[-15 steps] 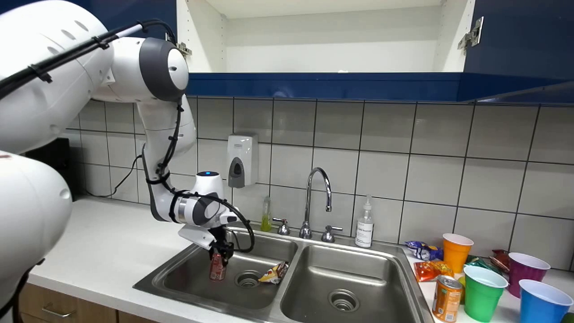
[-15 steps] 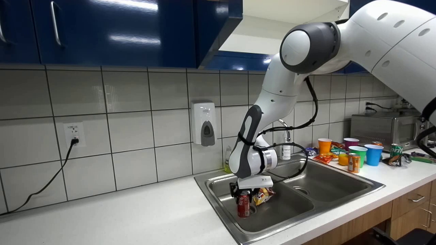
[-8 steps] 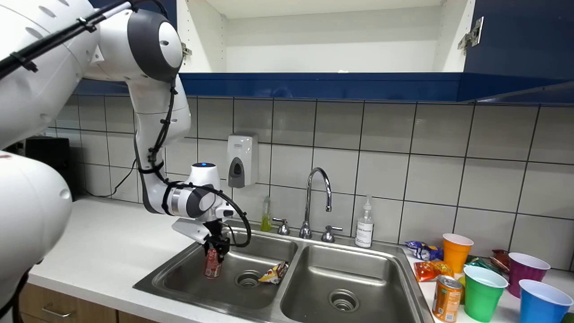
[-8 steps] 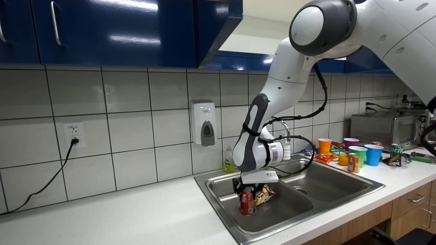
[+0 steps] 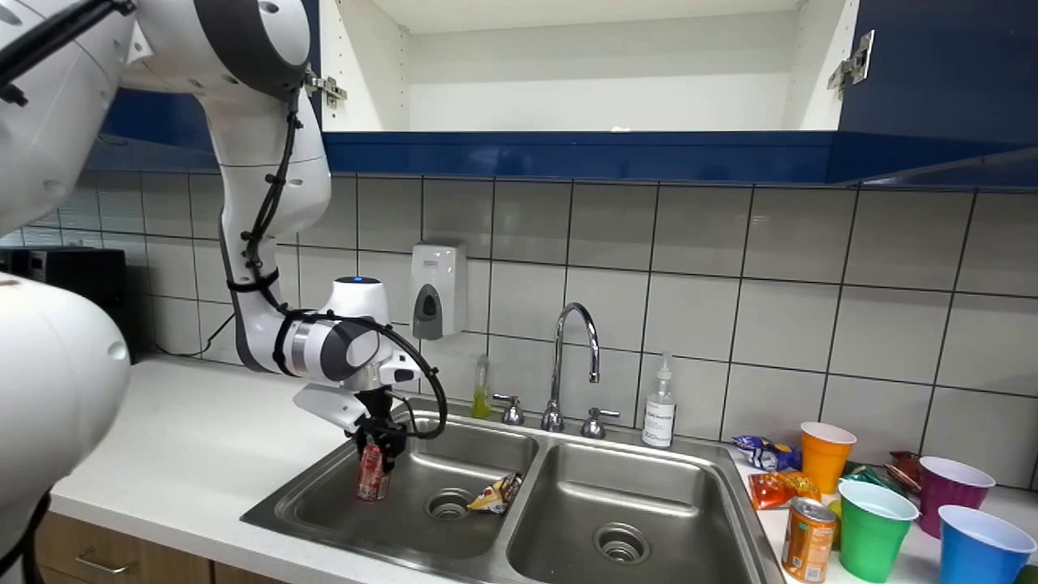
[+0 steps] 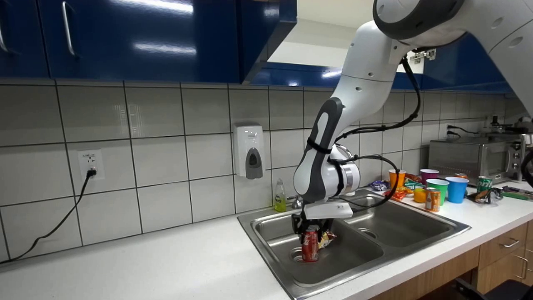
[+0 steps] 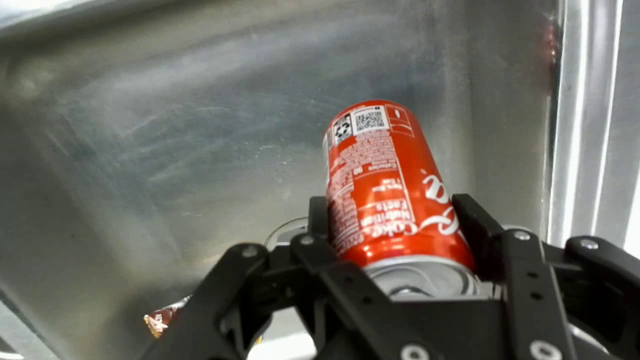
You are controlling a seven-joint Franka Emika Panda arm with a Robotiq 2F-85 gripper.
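A red Coke can (image 5: 373, 474) is in the gripper, inside the sink basin beside the counter; it also shows in an exterior view (image 6: 310, 246). In the wrist view my gripper (image 7: 391, 210) comes in from the bottom, with its black fingers (image 7: 318, 215) pressed on both sides of the can near its silver top. The can's lower part is free below the fingers. How far its base stands off the basin floor is hard to tell. A crumpled yellow and brown snack bag (image 5: 496, 493) lies in the same basin near the drain, partly hidden behind the can in an exterior view (image 6: 327, 238).
The double sink (image 5: 503, 527) has a faucet (image 5: 577, 312) behind it. A clear pump bottle (image 5: 660, 410) and a green soap bottle (image 5: 482, 397) stand at its back edge. Cups such as the green cup (image 5: 876, 531), an orange can (image 5: 808, 539) and snack bags crowd the counter beyond.
My gripper and the can have moved together, leftward and slightly up in an exterior view, rightward and slightly up in an exterior view. The arm's elbow has risen. The snack bag has stayed put.
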